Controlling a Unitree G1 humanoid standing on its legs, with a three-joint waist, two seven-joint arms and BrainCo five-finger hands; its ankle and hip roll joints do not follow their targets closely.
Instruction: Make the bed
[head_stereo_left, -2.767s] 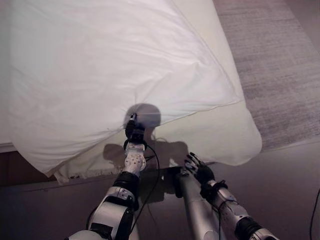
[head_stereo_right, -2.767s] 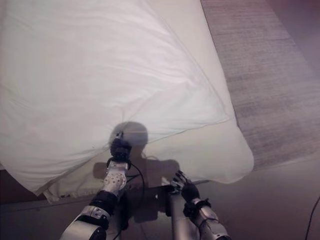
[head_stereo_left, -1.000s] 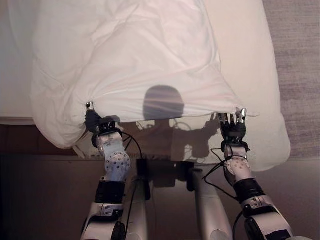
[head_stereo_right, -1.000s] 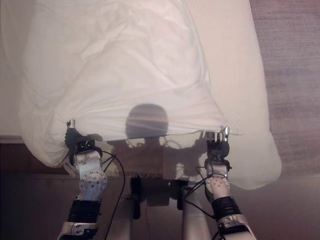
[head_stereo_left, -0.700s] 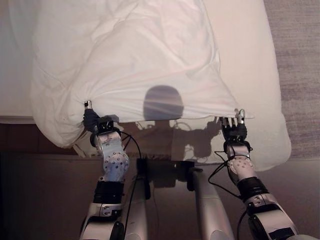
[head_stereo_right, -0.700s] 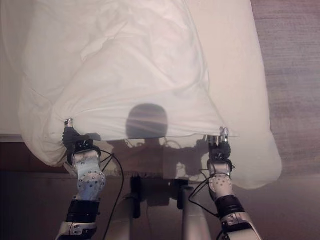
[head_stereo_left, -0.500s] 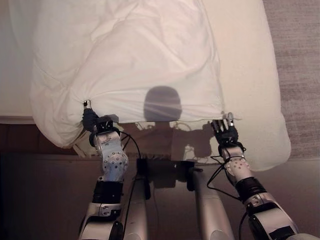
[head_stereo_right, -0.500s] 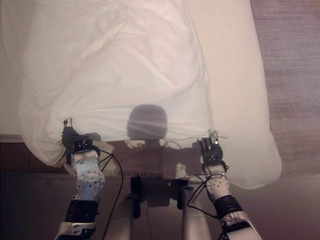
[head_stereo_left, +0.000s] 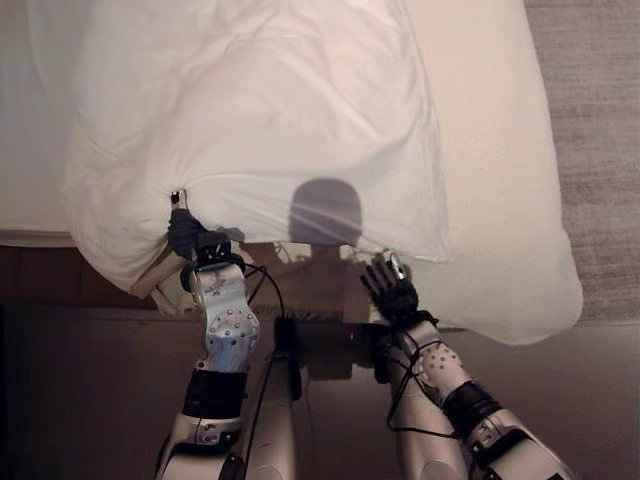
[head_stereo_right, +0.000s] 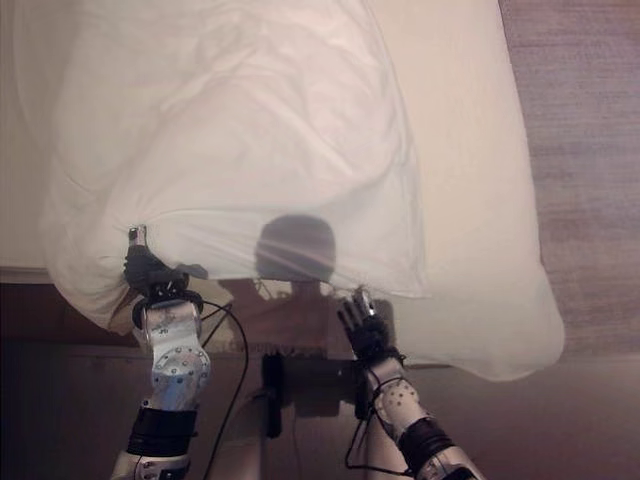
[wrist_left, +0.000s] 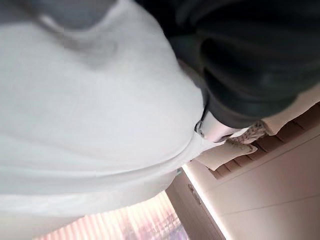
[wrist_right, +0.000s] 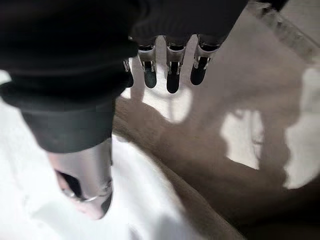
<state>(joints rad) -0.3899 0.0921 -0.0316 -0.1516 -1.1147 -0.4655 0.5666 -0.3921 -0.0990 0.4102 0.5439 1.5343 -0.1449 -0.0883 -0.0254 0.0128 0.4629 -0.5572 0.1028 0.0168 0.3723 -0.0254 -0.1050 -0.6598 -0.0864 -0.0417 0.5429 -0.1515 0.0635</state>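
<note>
Duvet (head_stereo_left: 260, 130) lies white and rumpled across the bed (head_stereo_left: 500, 200), its near edge just short of the foot, leaving a strip of mattress bare at the near right. In the left eye view the left hand (head_stereo_left: 185, 232) has its fingers curled into the duvet's near left edge, the cloth bunching toward it. The right hand (head_stereo_left: 392, 292) has let go: half a second ago it was at the near right corner of the duvet, and now it sits nearer and further left, fingers spread, just off the cloth edge. That corner has dropped flat on the bed.

In the right eye view the same holds: left hand (head_stereo_right: 148, 270) clamped on the edge, right hand (head_stereo_right: 362, 325) open below the hem over the bed's shadowed near side.

From the left wrist view, white duvet (wrist_left: 90, 110) fills the left of the frame past the dark cover; the fingers are buried in it.

From the right wrist view, the dark fingertips (wrist_right: 172, 82) hang straight and apart, holding nothing, with the thumb separate, over shaded fabric.

With one side released, the pull is probably finished on the right; the left side likely needs releasing or a further tug to even the edge.
</note>
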